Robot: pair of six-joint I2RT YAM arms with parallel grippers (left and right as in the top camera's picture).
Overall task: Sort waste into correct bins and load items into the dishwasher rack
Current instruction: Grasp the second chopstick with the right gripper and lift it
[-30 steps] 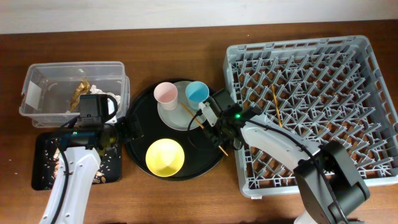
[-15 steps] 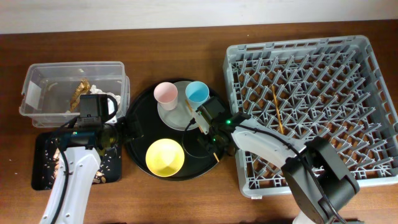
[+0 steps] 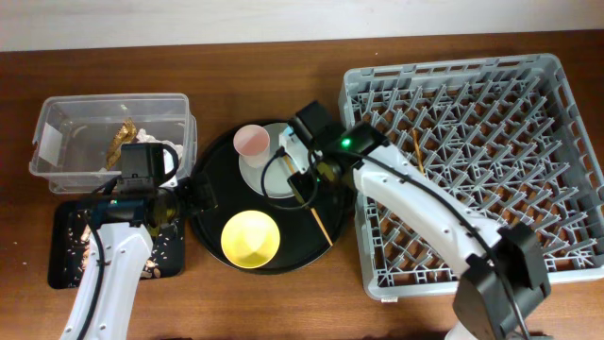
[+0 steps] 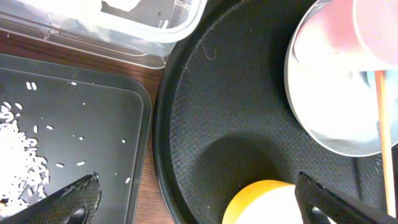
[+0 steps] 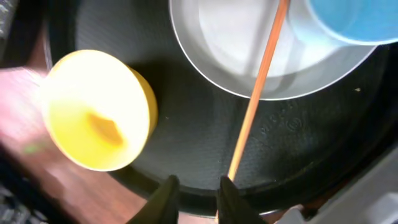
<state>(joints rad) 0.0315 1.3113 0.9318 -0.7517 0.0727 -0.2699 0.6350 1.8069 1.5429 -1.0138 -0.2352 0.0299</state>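
Clear plastic first: the tub (image 3: 111, 132) is seen toward the bench's far-left corner, with the brown-gold wrapper (image 3: 121, 140) and the white tissue (image 3: 173, 151) inside it. Toward the near-left corner the shallow black tray (image 3: 64, 269) is found, food scraps (image 3: 83, 247) scattered over it. The left gripper (image 4: 199, 208) is held over the left rim of the round black tray (image 3: 212, 170), its fingers (image 4: 62, 202) spread wide and nothing gripped. At mid-bench, on that round tray, the pink cup (image 3: 252, 142) and the light-blue cup (image 5: 354, 18) are stood on the grey plate (image 3: 260, 179), and the yellow bowl (image 3: 250, 236) is set nearer the front edge. One chopstick (image 3: 319, 222) is laid from the plate across the tray. The right gripper (image 5: 198, 190) is raised well above its middle, fingers (image 5: 168, 193) drawn close together; the stick is not pinched. The dishwasher rack (image 3: 566, 274) fills the right end, with the second chopstick (image 3: 420, 165) lying among its pegs.
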